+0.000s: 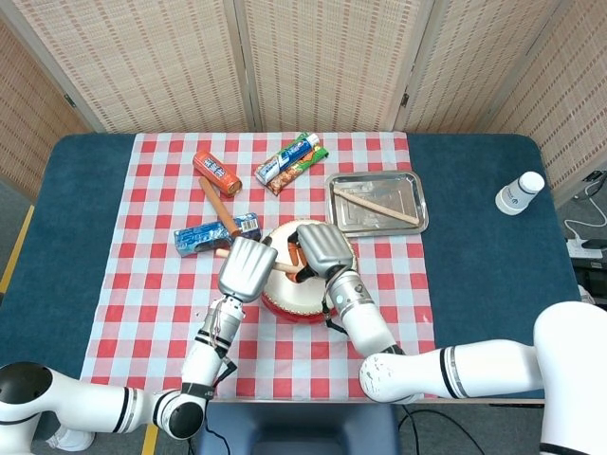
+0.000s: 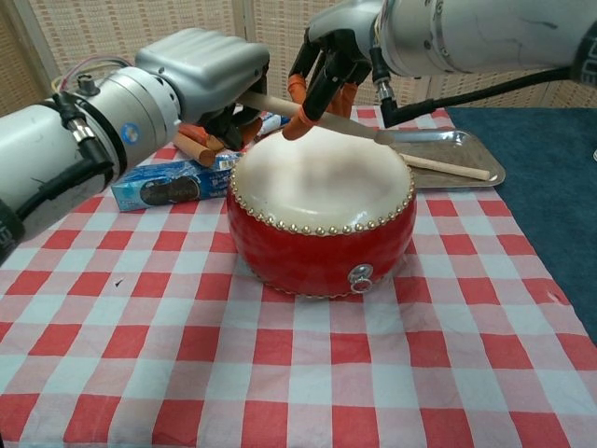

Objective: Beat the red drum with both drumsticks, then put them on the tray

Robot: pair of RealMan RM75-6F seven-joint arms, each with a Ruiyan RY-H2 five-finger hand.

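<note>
- Red drum with a pale skin and a ring of brass studs (image 2: 322,224) sits on the red-and-white checked cloth (image 2: 280,373) at the near middle of the surface, just near of the tray.
- My left hand (image 2: 205,70) hangs over the drum's far left edge, its fingers closed around a light wooden drumstick (image 2: 280,104) that slants to the right above the skin.
- My right hand (image 2: 326,65) is over the drum's far edge, orange-tipped fingers (image 2: 297,122) curled down around the same stick; whether it really clamps the stick I cannot tell.
- That stick runs on to the right past my right hand, its end (image 2: 387,137) above the drum's far right rim.
- Flat silver metal tray (image 1: 414,187) lies to the far right of the drum, with a second wooden drumstick (image 1: 375,205) resting diagonally inside it.
- Blue biscuit packet (image 2: 163,185) lies just left of the drum.
- Orange tube (image 1: 216,172) and a toothpaste box (image 1: 289,159) lie further off on the cloth.
- White paper cup (image 1: 520,193) stands upright, well apart on the blue surface (image 1: 85,218) at the far right.
</note>
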